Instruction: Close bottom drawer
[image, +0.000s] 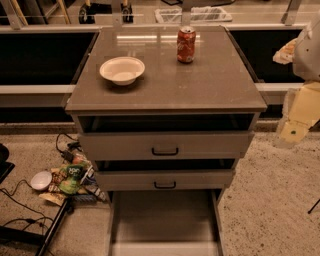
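Note:
The bottom drawer (165, 220) of the grey-beige cabinet is pulled far out toward me. Its long flat tray looks empty, and its front panel lies at the lower edge of the camera view, so the handle is out of view. My gripper (298, 120) is at the far right, higher than the cabinet top. It hangs to the right of the cabinet, apart from it and well above the bottom drawer.
The top drawer (165, 145) and middle drawer (165, 179) stand slightly open. A white bowl (122, 70) and a red soda can (186, 44) sit on the cabinet top (220, 85). Snack bags (70, 177), a small white bowl (41, 180) and cables lie on the floor at left.

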